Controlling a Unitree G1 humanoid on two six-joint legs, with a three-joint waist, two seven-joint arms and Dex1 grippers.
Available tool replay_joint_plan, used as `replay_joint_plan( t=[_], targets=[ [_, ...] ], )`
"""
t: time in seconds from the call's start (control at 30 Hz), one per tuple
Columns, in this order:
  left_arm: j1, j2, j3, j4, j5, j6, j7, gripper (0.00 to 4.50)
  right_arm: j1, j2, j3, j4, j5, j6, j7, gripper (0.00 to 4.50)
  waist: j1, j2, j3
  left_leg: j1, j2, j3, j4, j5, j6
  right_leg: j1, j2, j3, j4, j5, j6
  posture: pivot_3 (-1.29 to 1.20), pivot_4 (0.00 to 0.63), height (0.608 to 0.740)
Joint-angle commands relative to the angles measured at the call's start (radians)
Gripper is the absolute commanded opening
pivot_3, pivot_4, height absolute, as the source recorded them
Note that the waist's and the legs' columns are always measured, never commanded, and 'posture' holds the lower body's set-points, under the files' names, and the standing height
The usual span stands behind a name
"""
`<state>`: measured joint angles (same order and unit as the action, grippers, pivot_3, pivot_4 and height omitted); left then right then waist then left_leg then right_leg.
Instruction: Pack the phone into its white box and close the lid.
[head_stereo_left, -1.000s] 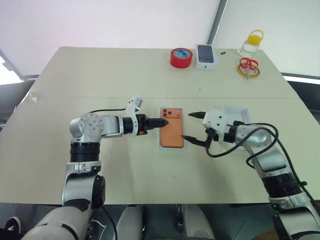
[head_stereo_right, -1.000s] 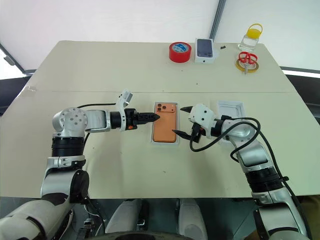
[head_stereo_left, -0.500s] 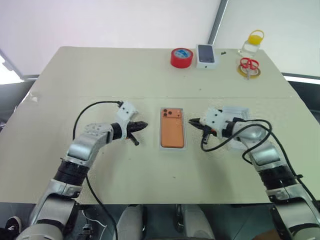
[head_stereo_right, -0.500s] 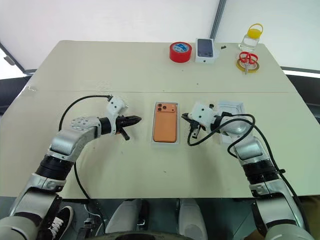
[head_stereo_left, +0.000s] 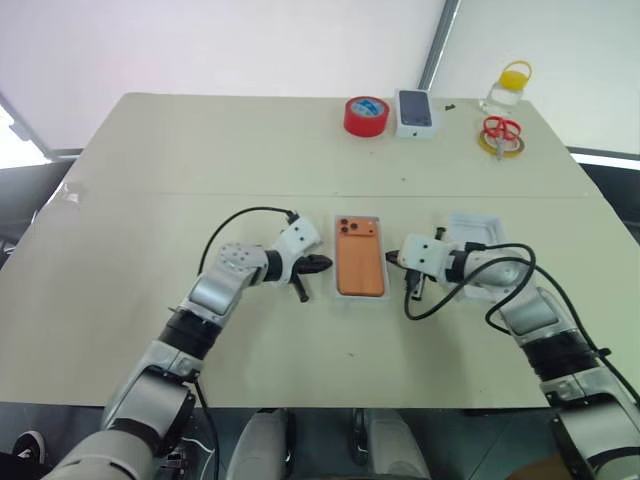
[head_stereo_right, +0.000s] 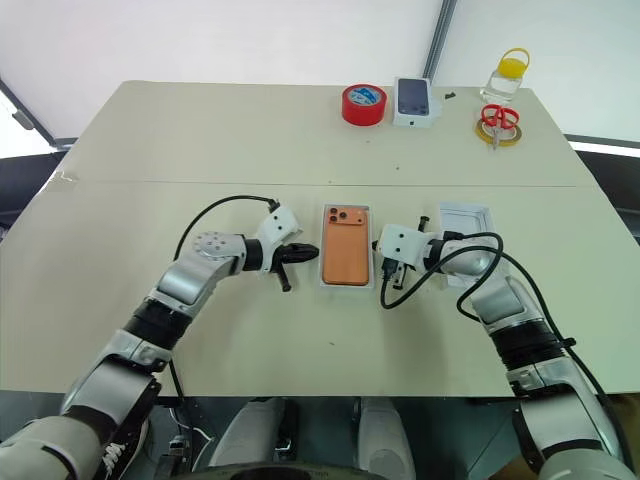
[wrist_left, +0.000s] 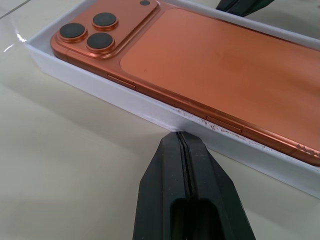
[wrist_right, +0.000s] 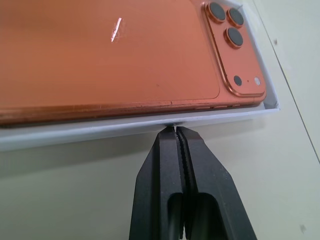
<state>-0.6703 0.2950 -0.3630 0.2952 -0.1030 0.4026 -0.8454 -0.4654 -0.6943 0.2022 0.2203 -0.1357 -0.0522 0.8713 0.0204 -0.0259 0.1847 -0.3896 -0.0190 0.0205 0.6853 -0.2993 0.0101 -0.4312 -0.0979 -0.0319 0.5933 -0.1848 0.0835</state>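
Observation:
The orange phone (head_stereo_left: 360, 268) lies camera side up inside the white box (wrist_left: 150, 107) at the middle of the table. My left gripper (head_stereo_left: 320, 264) is shut, and its tips (wrist_left: 180, 135) rest against the box's left long wall. Opposite it, my right gripper (head_stereo_left: 393, 257) is also shut. Its tips (wrist_right: 176, 129) touch the right long wall (wrist_right: 100, 131) near the phone's camera end. Neither gripper holds anything. The lid is off the box.
The box's white lid lies open side up behind my right forearm. At the far edge stand a red tape roll (head_stereo_left: 364, 115), a small white box with a dark phone picture (head_stereo_left: 415, 110), scissors on a yellow ring (head_stereo_left: 498, 131) and a yellow-capped bottle (head_stereo_left: 505, 85).
Both grippers have gone from open to shut. The left one drew back, rolled and returned to the box's left wall. The right one closed in on the right wall.

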Motion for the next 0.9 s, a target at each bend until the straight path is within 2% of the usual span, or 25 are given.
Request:
replay_joint_plan(
  t=[0.03, 0.3, 0.53, 0.73, 0.9],
  targets=[
    [-0.043, -0.091, -0.033, -0.004, 0.000, -0.021, -0.014, 0.00, 0.034, -0.041, -0.052, -0.040, 0.027, -0.014, 0.009, 0.06, 0.002, 0.000, 0.000, 0.000, 0.000, 0.000, 0.000, 0.000, 0.001, 0.000, 0.000, 0.000, 0.000, 0.000, 0.000, 0.00, 0.150, 0.739],
    [-0.125, -0.200, -0.059, 0.144, 0.064, -0.142, -0.028, 0.00, 0.141, -0.153, -0.121, -0.034, 0.020, -0.050, 0.015, 0.06, -0.006, 0.000, 0.000, 0.001, 0.000, 0.000, 0.000, -0.001, 0.002, 0.000, 0.000, 0.000, 0.000, 0.000, 0.000, 0.00, 0.150, 0.739],
    [-0.159, -0.243, -0.051, 0.232, 0.090, -0.210, -0.051, 0.00, 0.186, -0.213, -0.161, -0.013, 0.030, -0.090, 0.020, 0.06, -0.007, 0.000, 0.000, 0.001, 0.000, 0.001, 0.000, -0.001, 0.002, 0.000, 0.000, 0.001, 0.000, 0.000, 0.001, 0.00, 0.150, 0.739],
    [-0.159, -0.247, -0.045, 0.239, 0.101, -0.224, -0.053, 0.00, 0.179, -0.211, -0.158, 0.001, 0.024, -0.101, 0.006, 0.06, -0.006, 0.000, 0.000, 0.001, 0.000, 0.000, 0.000, -0.001, 0.002, 0.000, 0.000, 0.000, 0.000, 0.000, 0.001, 0.00, 0.150, 0.739],
    [-0.168, -0.210, -0.007, 0.291, 0.124, -0.255, 0.000, 0.00, 0.192, -0.225, -0.158, -0.018, 0.035, -0.082, 0.033, 0.06, -0.006, 0.000, 0.000, 0.001, 0.000, 0.000, 0.000, -0.001, 0.002, 0.000, 0.000, 0.000, 0.000, 0.000, 0.001, 0.00, 0.150, 0.739]
  ],
)
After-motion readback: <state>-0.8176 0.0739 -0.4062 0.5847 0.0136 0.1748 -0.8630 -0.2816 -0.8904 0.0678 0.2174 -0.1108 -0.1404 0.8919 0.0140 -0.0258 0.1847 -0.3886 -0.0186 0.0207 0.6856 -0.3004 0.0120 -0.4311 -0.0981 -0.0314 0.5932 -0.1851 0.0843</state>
